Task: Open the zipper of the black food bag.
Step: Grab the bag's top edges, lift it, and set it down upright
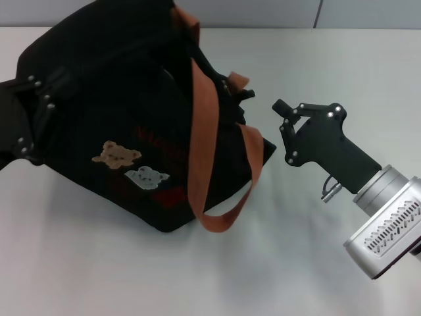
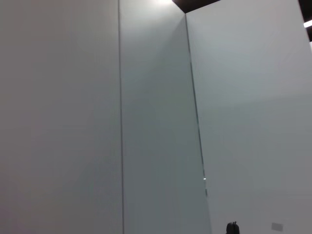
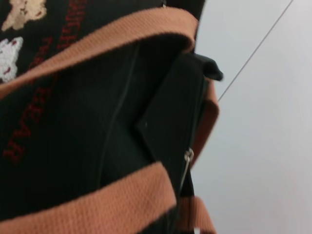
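The black food bag (image 1: pixel 112 99) lies on the white table (image 1: pixel 99 276) at the left, bear patches facing up and its orange-brown straps (image 1: pixel 205 125) draped over its right side. My left gripper (image 1: pixel 29 115) is against the bag's left end, black on black. My right gripper (image 1: pixel 284 115) hovers just right of the bag, apart from it and holding nothing. In the right wrist view a silver pull tab (image 3: pixel 188 156) hangs on a zipper (image 3: pixel 183 178) at the bag's edge, between the straps (image 3: pixel 97 204). The left wrist view shows only a wall.
Bare white tabletop lies in front of the bag and around the right arm (image 1: pixel 388 217). Grey wall panels (image 1: pixel 276 13) stand behind the table's far edge.
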Controlling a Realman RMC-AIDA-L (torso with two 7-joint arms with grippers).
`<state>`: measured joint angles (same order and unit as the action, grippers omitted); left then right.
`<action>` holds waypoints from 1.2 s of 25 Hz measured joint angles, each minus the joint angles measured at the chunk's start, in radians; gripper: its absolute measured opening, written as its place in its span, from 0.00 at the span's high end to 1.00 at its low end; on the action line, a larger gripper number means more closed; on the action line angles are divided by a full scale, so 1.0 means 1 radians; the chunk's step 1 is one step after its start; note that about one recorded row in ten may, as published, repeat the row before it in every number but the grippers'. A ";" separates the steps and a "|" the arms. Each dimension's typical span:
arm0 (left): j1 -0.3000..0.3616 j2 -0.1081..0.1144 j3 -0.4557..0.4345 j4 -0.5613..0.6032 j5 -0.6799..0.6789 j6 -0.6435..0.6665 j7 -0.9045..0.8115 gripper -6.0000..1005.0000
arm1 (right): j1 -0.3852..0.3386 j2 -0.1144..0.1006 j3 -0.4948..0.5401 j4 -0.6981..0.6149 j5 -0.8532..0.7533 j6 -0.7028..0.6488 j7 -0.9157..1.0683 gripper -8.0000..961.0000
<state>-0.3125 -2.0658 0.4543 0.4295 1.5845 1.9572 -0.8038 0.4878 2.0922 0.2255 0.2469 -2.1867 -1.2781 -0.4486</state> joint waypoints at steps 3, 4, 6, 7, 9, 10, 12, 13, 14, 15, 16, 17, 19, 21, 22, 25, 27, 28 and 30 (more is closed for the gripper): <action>0.014 0.001 -0.009 0.000 0.000 -0.004 0.001 0.97 | 0.001 0.000 0.002 -0.004 0.001 0.004 0.015 0.99; 0.016 0.001 -0.009 0.000 0.000 -0.006 0.002 0.97 | 0.001 0.000 0.002 -0.004 0.001 0.004 0.015 0.99; 0.018 0.001 -0.008 0.000 0.002 -0.007 0.002 0.97 | 0.006 0.000 0.011 0.002 0.001 -0.002 0.024 0.99; 0.018 0.001 -0.007 0.000 0.003 -0.007 0.002 0.97 | 0.011 0.000 0.019 0.010 0.001 -0.013 0.040 0.99; 0.014 0.001 -0.003 0.000 0.004 -0.008 0.002 0.97 | 0.013 0.000 0.027 0.015 0.001 -0.017 0.046 0.98; 0.011 0.001 -0.001 0.000 0.005 -0.008 0.002 0.97 | 0.017 0.000 0.036 0.021 0.001 -0.019 0.050 0.98; 0.008 0.001 0.001 0.000 0.006 -0.008 0.002 0.97 | 0.020 0.000 0.045 0.027 0.001 -0.022 0.052 0.97; 0.003 0.000 0.002 0.000 0.007 -0.008 0.002 0.97 | 0.026 0.000 0.053 0.032 0.000 -0.022 0.052 0.97; -0.004 -0.001 0.006 0.000 0.010 -0.008 0.002 0.97 | 0.041 0.000 0.058 0.038 -0.003 -0.022 0.052 0.97; -0.004 -0.001 0.006 0.000 0.010 -0.008 0.002 0.97 | 0.041 0.000 0.058 0.038 -0.003 -0.022 0.052 0.96; -0.012 -0.001 0.011 0.000 0.011 -0.007 0.003 0.97 | 0.060 0.000 0.054 0.039 -0.006 -0.013 0.052 0.96; -0.012 -0.001 0.011 0.000 0.011 -0.007 0.003 0.97 | 0.060 0.000 0.054 0.039 -0.006 -0.013 0.052 0.96; -0.021 -0.002 0.016 0.000 0.012 -0.005 0.003 0.97 | 0.091 0.000 0.048 0.042 -0.012 0.028 0.052 0.92; -0.027 -0.003 0.017 0.000 0.012 -0.003 0.003 0.97 | 0.106 0.000 0.042 0.048 -0.019 0.068 0.052 0.84; -0.027 -0.003 0.017 0.000 0.012 -0.003 0.003 0.97 | 0.106 0.000 0.042 0.048 -0.019 0.068 0.052 0.80; -0.034 -0.003 0.017 0.000 0.013 -0.002 0.003 0.97 | 0.115 0.000 0.030 0.061 -0.022 0.116 0.050 0.73; -0.037 -0.004 0.017 0.000 0.013 -0.002 0.003 0.97 | 0.114 0.000 0.018 0.065 -0.022 0.122 0.047 0.69; -0.039 -0.003 0.017 0.000 0.013 -0.002 0.003 0.97 | 0.111 0.000 0.011 0.066 -0.023 0.122 0.047 0.67; -0.043 -0.004 0.017 0.000 0.013 -0.002 0.003 0.97 | 0.106 0.000 0.002 0.069 -0.023 0.118 0.046 0.66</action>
<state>-0.3555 -2.0693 0.4715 0.4295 1.5971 1.9556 -0.8006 0.5943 2.0922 0.2275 0.3164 -2.2095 -1.1604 -0.4022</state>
